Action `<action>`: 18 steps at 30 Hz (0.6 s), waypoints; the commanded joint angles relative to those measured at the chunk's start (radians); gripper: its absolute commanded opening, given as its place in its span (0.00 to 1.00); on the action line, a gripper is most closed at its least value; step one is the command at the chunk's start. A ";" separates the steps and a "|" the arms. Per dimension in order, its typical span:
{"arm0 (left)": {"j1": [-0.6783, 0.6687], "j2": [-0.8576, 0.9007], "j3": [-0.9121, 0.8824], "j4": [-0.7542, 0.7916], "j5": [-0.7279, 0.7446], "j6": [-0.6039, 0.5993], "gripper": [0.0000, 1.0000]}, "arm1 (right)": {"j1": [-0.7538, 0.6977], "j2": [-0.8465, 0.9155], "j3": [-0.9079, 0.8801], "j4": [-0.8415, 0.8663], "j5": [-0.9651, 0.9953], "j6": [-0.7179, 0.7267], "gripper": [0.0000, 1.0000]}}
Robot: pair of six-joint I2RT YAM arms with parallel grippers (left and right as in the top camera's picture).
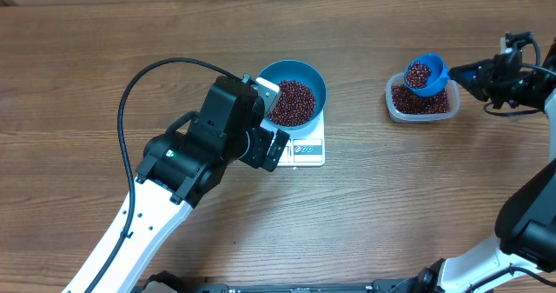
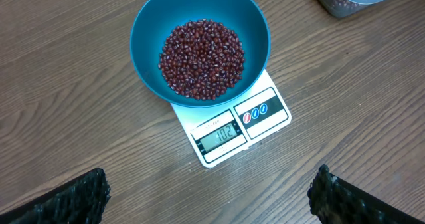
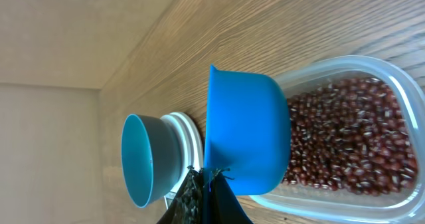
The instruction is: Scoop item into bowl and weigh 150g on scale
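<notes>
The blue bowl (image 1: 300, 67) (image 2: 143, 24) stands on the white scale (image 1: 313, 149) (image 2: 265, 111) and holds a heap of dark red-brown beans (image 1: 291, 102) (image 2: 201, 58). My left gripper (image 1: 276, 149) (image 2: 209, 204) hovers open just in front of the scale's lit display, with nothing between its fingers. My right gripper (image 1: 469, 71) (image 3: 206, 184) is shut on the handle of a small blue scoop (image 1: 426, 74) (image 3: 246, 134). The scoop is partly filled with beans and hangs above the clear tub (image 1: 395, 110) (image 3: 372, 60). In the right wrist view the bowl (image 3: 143, 161) shows beyond the scoop.
The clear plastic tub at the right still holds many beans (image 3: 345, 137). My left arm and its black cable (image 1: 130, 93) cover the table's lower left. Bare wood lies between the scale and the tub.
</notes>
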 commanded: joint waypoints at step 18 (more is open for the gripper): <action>0.005 -0.010 0.016 0.002 0.007 0.012 1.00 | 0.311 -0.206 0.036 0.148 -0.045 -0.014 0.04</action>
